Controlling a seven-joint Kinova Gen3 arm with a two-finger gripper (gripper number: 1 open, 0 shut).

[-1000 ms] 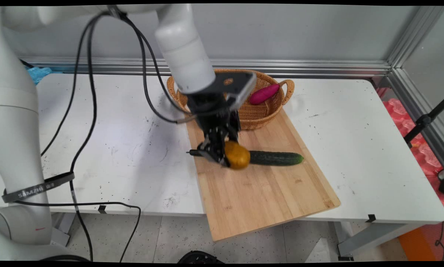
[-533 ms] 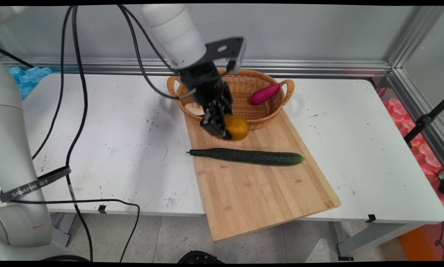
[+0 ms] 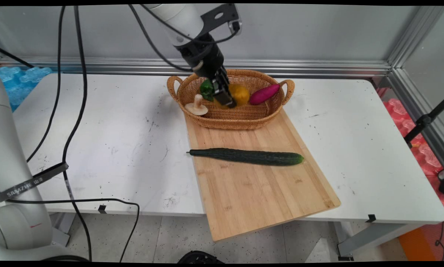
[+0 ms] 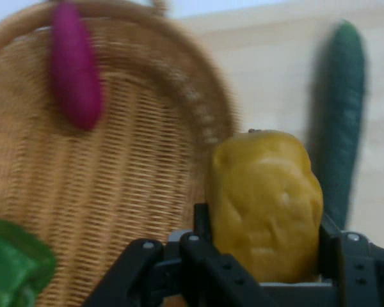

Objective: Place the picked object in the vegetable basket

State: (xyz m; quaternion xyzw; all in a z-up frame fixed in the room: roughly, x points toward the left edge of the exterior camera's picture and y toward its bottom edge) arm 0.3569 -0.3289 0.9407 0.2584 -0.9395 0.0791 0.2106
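My gripper [image 3: 230, 97] is shut on a yellow bell pepper, holding it in the air over the wicker basket [image 3: 240, 118]. Seen from the hand, the yellow pepper sits between the black fingers [image 4: 205, 230], above the basket's weave [image 4: 115, 192]. Inside the basket lie a purple sweet potato [image 3: 264, 94], a green pepper [image 3: 206, 90] and a mushroom [image 3: 196, 107]. The sweet potato [image 4: 75, 70] and the pepper [image 4: 13, 268] show in the hand view too. A long cucumber [image 3: 246, 156] lies across the wooden cutting board [image 3: 259, 193].
The basket stands at the far end of the cutting board, which juts over the table's near edge. White table [image 3: 114, 148] spreads to either side. Black cables [image 3: 77, 111] hang at the left. The cucumber [image 4: 339, 128] lies at the hand view's right.
The gripper has risen from the cutting board beside the cucumber and carried the yellow pepper back and up, until it hangs over the basket. The cucumber stayed put.
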